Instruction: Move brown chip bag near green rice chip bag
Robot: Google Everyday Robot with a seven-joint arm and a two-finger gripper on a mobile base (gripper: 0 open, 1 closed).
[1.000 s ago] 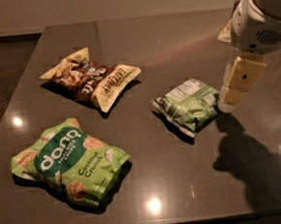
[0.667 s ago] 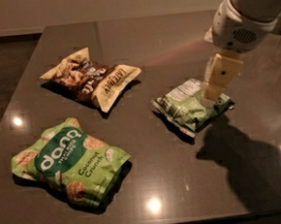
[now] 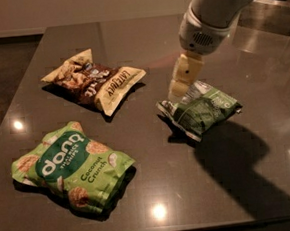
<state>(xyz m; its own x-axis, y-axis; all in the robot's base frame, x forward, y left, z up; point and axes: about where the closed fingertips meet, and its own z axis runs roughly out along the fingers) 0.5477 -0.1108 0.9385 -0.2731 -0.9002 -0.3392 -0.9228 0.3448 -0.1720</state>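
The brown chip bag [image 3: 95, 82] lies on the dark table at the upper left, dark brown in the middle with cream ends. The green rice chip bag [image 3: 71, 167] with the white "dang" logo lies at the front left. My gripper [image 3: 183, 79] hangs from the arm at the upper right, above the table, right of the brown chip bag and just over the left end of a smaller dark green bag [image 3: 200, 108]. It holds nothing that I can see.
The dark glossy table [image 3: 144, 37] has its left edge [image 3: 14, 105] next to the floor. The smaller dark green bag with a white label lies right of centre. The arm's shadow falls at the front right.
My gripper and arm have moved left and a little toward the far side, from right of the small green bag to over its left end. The bags have not moved.
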